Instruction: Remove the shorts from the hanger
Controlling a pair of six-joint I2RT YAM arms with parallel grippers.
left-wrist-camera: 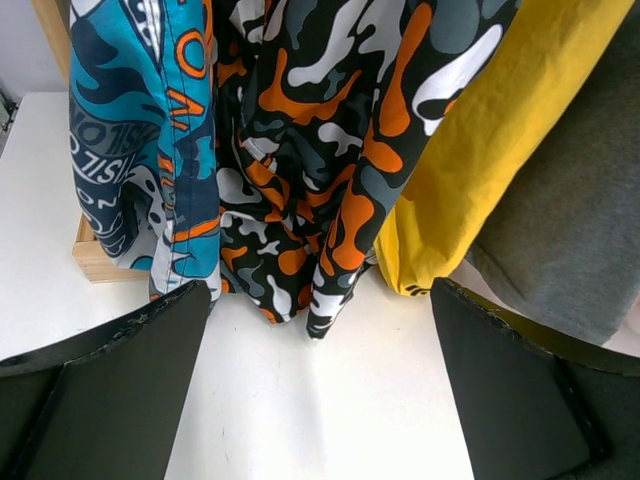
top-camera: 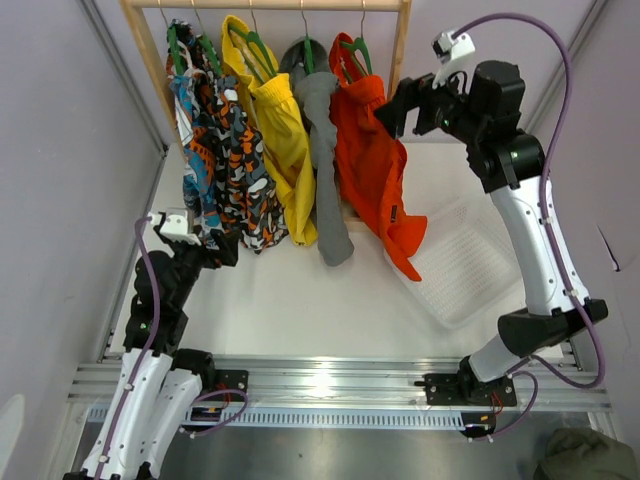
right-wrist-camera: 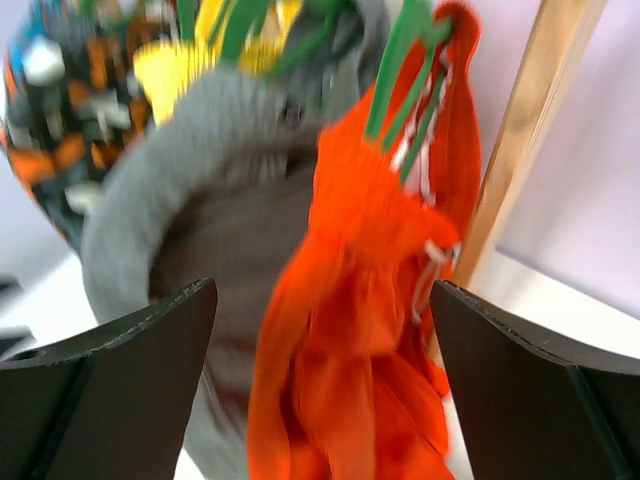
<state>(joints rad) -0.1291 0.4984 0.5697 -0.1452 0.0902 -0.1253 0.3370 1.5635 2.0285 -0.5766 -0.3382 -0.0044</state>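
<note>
Right gripper [top-camera: 395,112], upper right of the top view, gapes wide and empty just right of the shorts [top-camera: 368,150]; left gripper [top-camera: 215,250], at left centre, gapes likewise, empty, before two patterned garments [top-camera: 240,170]. I see the shorts as plain bright orange-red cloth with a small dark label patch, hung on a dark green hanger [top-camera: 352,55], rightmost in the row, touching the grey garment [top-camera: 325,150] on their left, the wooden post [top-camera: 402,30] close on their right. I count five hanging pieces in all, one white basket [top-camera: 470,270] at lower right, and bare table [top-camera: 300,300] across lower centre.
</note>
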